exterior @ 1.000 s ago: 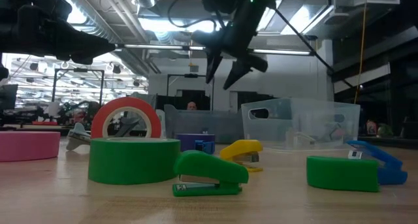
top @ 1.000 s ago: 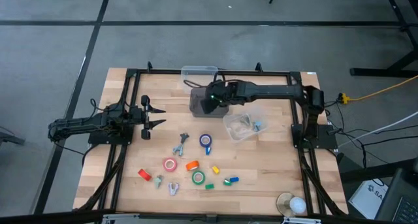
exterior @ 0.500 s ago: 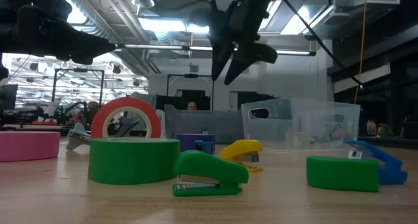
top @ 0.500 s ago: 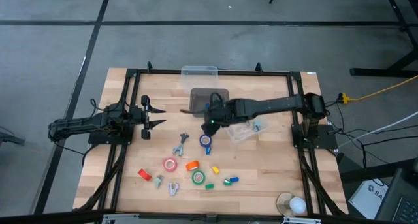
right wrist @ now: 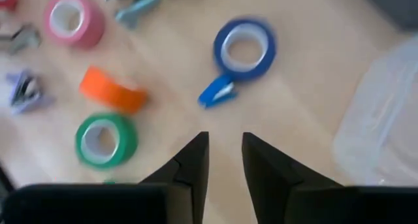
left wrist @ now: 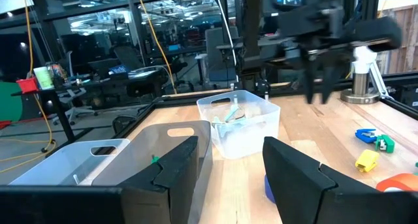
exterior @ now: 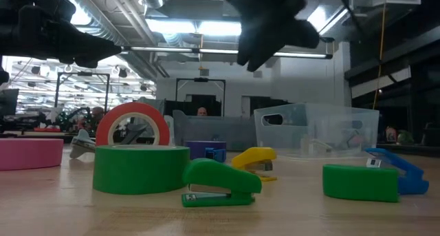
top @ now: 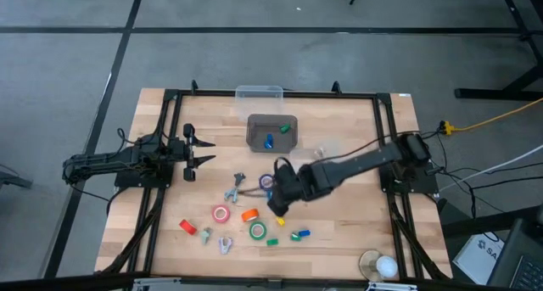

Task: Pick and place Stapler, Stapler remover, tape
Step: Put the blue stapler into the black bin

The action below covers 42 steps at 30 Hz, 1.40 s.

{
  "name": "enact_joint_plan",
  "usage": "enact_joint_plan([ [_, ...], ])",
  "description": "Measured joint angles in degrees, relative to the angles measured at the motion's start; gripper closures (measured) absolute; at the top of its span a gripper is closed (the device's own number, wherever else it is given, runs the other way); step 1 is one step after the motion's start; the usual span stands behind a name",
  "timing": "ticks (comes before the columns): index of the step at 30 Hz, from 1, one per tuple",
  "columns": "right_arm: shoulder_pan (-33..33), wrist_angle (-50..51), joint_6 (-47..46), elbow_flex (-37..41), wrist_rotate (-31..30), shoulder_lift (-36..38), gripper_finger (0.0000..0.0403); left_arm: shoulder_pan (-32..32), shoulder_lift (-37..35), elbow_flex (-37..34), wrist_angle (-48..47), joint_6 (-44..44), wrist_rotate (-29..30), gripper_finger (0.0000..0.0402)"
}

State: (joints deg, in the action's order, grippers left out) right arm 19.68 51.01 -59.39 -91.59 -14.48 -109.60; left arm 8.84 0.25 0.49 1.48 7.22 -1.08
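On the crowded wooden worktop (top: 356,215), the empty right tool (top: 277,208), fingers narrowly apart, risks nudging the orange tape roll (right wrist: 112,91) at its nine o'clock while reaching for tape.

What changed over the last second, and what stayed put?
The right gripper swung from over the dark bin out past the clear bin to the loose items near the blue tape, its fingers narrowing, holding nothing. The left gripper stayed parked at the left edge. Tapes, staplers and bins did not move.
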Motion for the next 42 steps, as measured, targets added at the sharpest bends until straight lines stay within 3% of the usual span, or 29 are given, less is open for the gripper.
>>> enact_joint_plan([
  [12,13.3,2.7,-7.4,0.0,0.8,0.0,0.0318,0.0,0.0,0.0,0.0,0.0,0.0,0.0233],
  [21,21.8,4.8,5.4,2.9,0.3,-0.4,0.0318,0.0,0.0,0.0,0.0,0.0,0.0,0.0233],
  [28,25.2,-6.1,14.5,14.1,-3.5,-0.4,0.0318,0.0,0.0,0.0,0.0,0.0,0.0,0.0233],
  [33,27.4,-12.4,20.8,17.5,-3.6,-0.4,0.0318,0.0,0.0,0.0,0.0,0.0,0.0,0.0233],
  [42,31.5,-13.0,25.4,17.8,-14.2,-0.4,0.0318,0.0,0.0,0.0,0.0,0.0,0.0,0.0233],
])
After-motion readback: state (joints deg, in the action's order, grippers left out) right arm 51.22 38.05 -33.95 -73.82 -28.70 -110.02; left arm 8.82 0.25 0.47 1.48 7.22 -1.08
